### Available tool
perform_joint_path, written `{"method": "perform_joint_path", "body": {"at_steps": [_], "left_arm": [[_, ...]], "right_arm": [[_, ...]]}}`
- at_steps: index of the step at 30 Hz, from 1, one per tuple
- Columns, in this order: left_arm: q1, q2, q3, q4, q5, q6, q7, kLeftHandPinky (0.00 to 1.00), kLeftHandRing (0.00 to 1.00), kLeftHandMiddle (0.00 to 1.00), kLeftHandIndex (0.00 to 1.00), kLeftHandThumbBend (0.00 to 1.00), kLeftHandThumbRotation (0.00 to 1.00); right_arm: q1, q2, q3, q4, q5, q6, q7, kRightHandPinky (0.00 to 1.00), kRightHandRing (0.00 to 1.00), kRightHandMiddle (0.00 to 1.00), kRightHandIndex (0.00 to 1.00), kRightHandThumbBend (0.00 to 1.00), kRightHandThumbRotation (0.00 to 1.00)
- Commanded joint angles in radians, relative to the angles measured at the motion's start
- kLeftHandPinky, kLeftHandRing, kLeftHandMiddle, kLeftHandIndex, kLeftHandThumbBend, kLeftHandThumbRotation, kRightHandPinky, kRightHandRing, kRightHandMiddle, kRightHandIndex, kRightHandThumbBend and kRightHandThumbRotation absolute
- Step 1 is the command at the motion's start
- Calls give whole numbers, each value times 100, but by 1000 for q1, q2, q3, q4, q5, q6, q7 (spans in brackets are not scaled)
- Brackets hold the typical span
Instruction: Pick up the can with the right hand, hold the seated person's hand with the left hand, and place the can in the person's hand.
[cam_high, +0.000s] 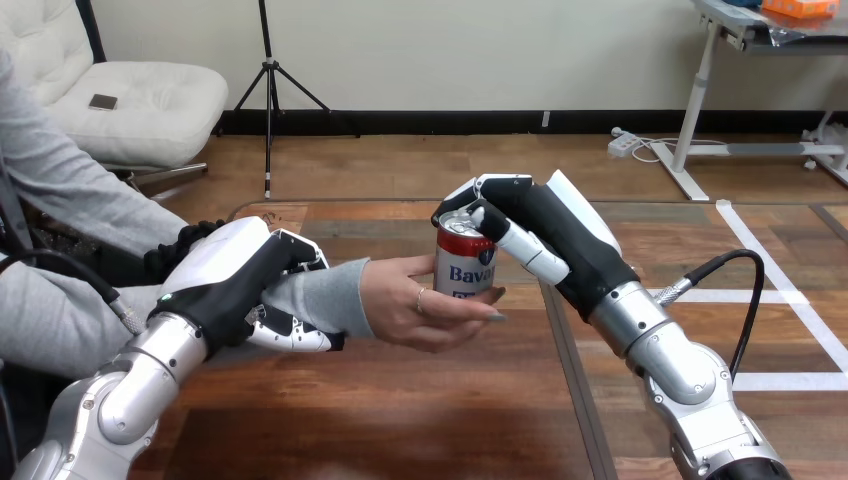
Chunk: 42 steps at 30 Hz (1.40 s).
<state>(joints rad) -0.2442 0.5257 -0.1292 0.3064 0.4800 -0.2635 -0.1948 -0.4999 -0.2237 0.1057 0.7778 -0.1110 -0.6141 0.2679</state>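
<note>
Sitting upright at frame centre, clear of the brown wooden desk (400, 420): red-and-white cylindrical metal can (463, 265). It has a smooth glossy wall, a silver lid with a pull tab, and blue print on the white band. At centre right, the black-and-white right hand (522, 222) is gripping the can's top, fingers curling over the lid rim and thumb lying down the near side. Extending from the left, the person's hand (420, 305) is cupping the can's lower half, fingertips wrapping round its front. Left of centre, the left hand (232, 285) is clamping the person's wrist through a soft grey knit sleeve (320, 295), fingers curling over the top and thumb underneath. Desk planks are showing matte grain.
</note>
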Motion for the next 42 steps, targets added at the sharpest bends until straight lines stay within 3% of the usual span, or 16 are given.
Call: {"method": "perform_joint_path", "body": {"at_steps": [1, 12, 21, 33, 42], "left_arm": [[-87, -15, 30, -113, -19, -20, 46, 35, 45, 52, 54, 64, 0], [-68, 5, 23, -141, 80, -22, 114, 46, 58, 63, 63, 70, 20], [-40, 4, 30, -176, 100, -11, 136, 47, 61, 67, 66, 71, 26], [5, -10, 54, -203, 51, -15, 145, 47, 61, 68, 69, 71, 28], [45, -51, 81, -144, -63, -105, 192, 48, 62, 69, 71, 70, 27]], "right_arm": [[-43, 28, 2, -87, 36, 4, 36, 51, 57, 60, 61, 100, 100], [-18, 26, -2, -151, 83, 67, 95, 57, 67, 72, 75, 100, 100], [9, 34, -16, -197, 144, 107, 133, 61, 73, 80, 82, 100, 100], [35, 39, -30, -228, 203, 126, 165, 66, 80, 87, 88, 100, 100], [52, 52, -50, -246, 240, 126, 178, 67, 81, 87, 89, 100, 100]]}}
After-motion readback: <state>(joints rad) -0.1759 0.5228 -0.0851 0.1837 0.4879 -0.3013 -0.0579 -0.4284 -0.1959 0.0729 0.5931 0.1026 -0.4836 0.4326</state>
